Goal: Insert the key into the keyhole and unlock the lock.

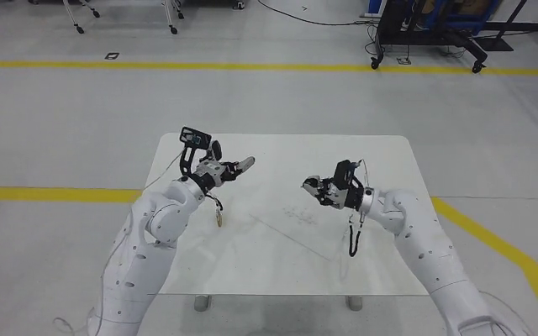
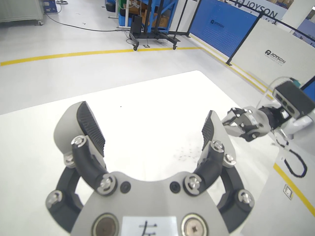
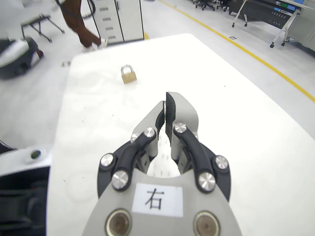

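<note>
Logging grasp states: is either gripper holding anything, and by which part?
The left gripper is open, empty. The right gripper is shut on a thin metal sliver, seemingly the key, at the pad tips; which part cannot be told.

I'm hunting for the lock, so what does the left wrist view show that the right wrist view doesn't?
Left wrist view, not the right: a clear view of the left claw, open above the table; the right has it only blurred and cut off at the top edge. Right wrist view, not the left: the brass padlock on the table beyond the right claw, and a thin silvery sliver, probably the key, pinched in it. Both: the white table and the shut right claw, farther off from the left wrist, close up from its own.
</note>
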